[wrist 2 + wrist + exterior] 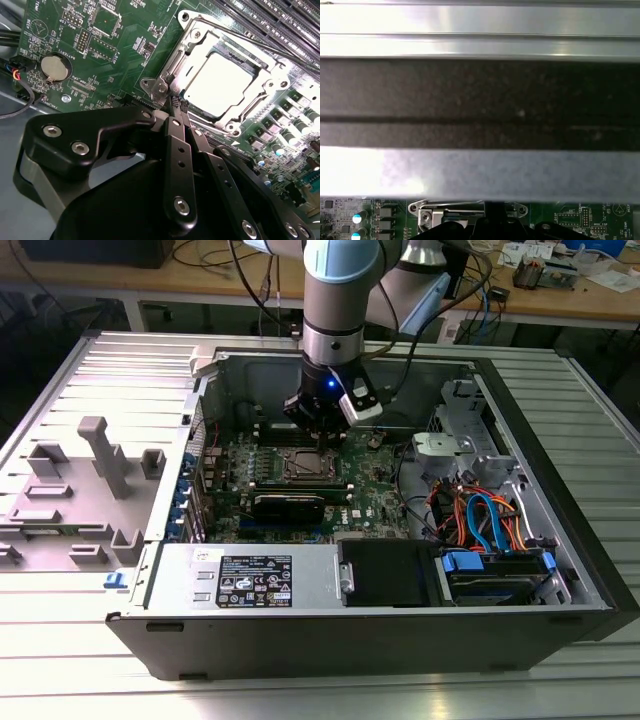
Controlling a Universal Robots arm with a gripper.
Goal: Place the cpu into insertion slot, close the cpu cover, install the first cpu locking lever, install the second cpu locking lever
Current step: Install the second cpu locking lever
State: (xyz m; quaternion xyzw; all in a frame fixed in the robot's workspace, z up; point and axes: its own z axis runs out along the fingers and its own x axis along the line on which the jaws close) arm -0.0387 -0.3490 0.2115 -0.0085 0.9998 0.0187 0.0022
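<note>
The cpu (216, 85), a bright silver-grey square, lies seated in the insertion slot (292, 476) on the green board. The cpu cover (280, 75), a shiny metal frame, lies flat around it, with the chip showing through its window. My gripper (176, 106) is shut, its black fingertips meeting at the socket's edge beside a small metal tab (159, 90). In the exterior view the gripper (318, 430) hangs just behind the socket, low inside the open case. In the first wrist view, the socket frame (427, 216) and the gripper (492, 217) sit below the case wall.
Long black memory slots (290, 25) run beside the socket. A coin battery (54, 67) sits on the board. A grey drive cage (470, 445) and orange and blue cables (480, 520) stand at the exterior view's right, and the labelled power supply (250, 575) at the front.
</note>
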